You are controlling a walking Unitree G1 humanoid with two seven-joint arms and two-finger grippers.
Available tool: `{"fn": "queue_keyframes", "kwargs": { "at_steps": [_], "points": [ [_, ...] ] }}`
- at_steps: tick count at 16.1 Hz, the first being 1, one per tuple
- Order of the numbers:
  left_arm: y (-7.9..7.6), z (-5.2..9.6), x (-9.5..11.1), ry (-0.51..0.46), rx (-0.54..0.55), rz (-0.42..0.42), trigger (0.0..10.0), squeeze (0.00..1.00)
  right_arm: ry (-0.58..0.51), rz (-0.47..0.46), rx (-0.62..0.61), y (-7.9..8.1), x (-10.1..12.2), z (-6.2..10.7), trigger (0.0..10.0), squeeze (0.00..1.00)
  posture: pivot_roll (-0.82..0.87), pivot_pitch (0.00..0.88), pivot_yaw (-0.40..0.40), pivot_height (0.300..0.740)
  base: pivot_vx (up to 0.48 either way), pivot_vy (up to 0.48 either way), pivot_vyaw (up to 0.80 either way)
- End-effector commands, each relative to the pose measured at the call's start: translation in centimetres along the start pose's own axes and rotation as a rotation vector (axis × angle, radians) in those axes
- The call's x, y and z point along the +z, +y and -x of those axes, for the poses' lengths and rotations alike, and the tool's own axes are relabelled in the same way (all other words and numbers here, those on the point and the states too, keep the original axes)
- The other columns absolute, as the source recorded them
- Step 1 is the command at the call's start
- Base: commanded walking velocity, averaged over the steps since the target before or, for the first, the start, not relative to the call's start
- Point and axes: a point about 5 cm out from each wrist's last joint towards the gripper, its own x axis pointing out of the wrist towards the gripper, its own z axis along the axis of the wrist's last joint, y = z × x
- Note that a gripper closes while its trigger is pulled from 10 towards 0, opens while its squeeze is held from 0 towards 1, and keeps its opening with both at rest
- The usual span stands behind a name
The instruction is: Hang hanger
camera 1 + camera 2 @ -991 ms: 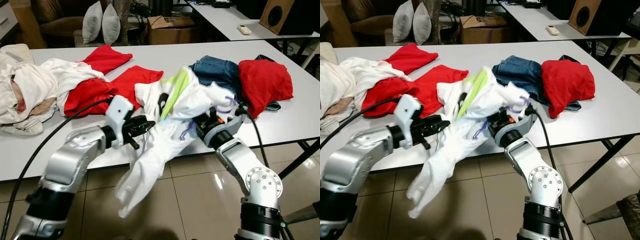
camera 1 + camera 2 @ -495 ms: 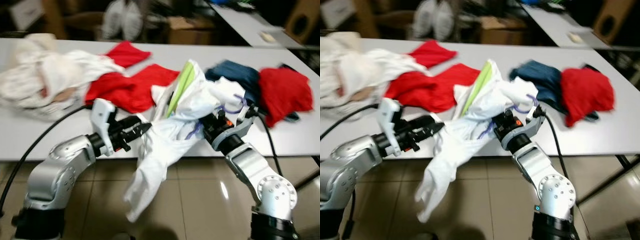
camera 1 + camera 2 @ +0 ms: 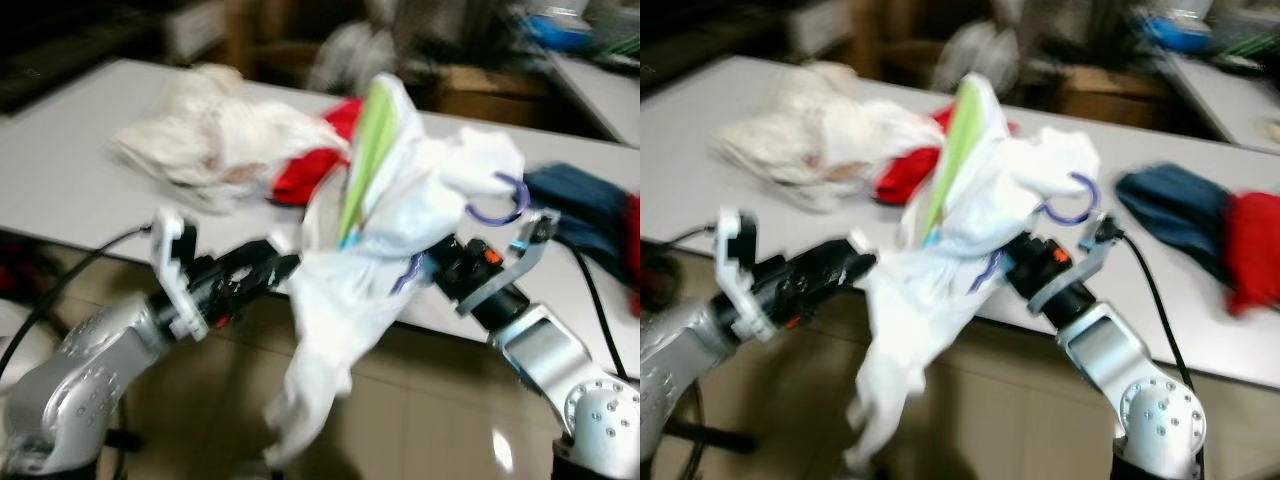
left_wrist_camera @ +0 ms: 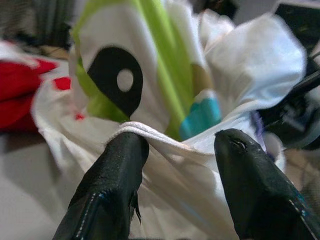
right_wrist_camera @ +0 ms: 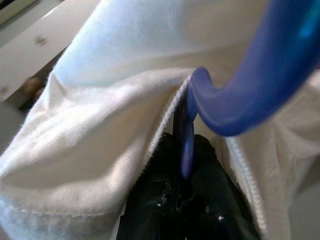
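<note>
Between arms: right hand point(image 5: 182, 200) clamps hanger point(image 3: 1072, 200), hook up; left hand point(image 4: 175, 165) apart.

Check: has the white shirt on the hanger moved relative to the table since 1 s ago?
Cannot tell: the head camera swung and blurred. The white shirt hangs from the right gripper over the table edge in both.

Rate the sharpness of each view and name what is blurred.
Left and right eye views: motion-smeared throughout, table and white shirt soft. Left wrist view: fingers sharp, background blurred. Right wrist view: purple hanger out of focus, shirt weave crisp.
</note>
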Motion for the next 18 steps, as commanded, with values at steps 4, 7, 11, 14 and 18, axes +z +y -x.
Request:
{"fn": "queue_keyframes", "kwargs": {
  "at_steps": [4, 7, 11, 14, 18],
  "points": [
    [1.5, 1.3, 0.8, -0.002, 0.238, -0.152, 10.0, 0.0, 0.108, 0.069, 0.019, 0.1, -0.6, 1.3, 10.0, 0.0, -0.1, 0.0, -0.065, 0.74, 0.0, 0.0, 0.8],
    [0.9, 2.4, -1.7, 0.101, 0.353, -0.198, 10.0, 0.0, 0.229, 0.141, 0.052, 0.6, -0.8, 3.5, 10.0, 0.0, -0.12, 0.0, -0.118, 0.74, 0.0, 0.0, 0.8],
    [-0.2, 2.5, -3.7, 0.14, 0.436, -0.29, 10.0, 0.0, 0.281, 0.148, 0.047, 0.3, -0.6, 5.0, 10.0, 0.0, -0.14, 0.053, -0.163, 0.74, 0.0, 0.0, 0.8],
    [-0.8, 2.6, -3.6, 0.11, 0.473, -0.276, 10.0, 0.0, 0.273, 0.152, 0.023, 0.1, -0.3, 5.5, 10.0, 0.0, -0.16, 0.079, -0.171, 0.74, 0.0, 0.0, 0.8],
    [-1.4, 2.2, -3.9, 0.109, 0.455, -0.287, 10.0, 0.0, 0.258, 0.164, 0.001, -0.1, -0.3, 5.6, 10.0, 0.0, -0.17, 0.087, -0.16, 0.74, 0.0, 0.0, 0.8]
  ]
}}
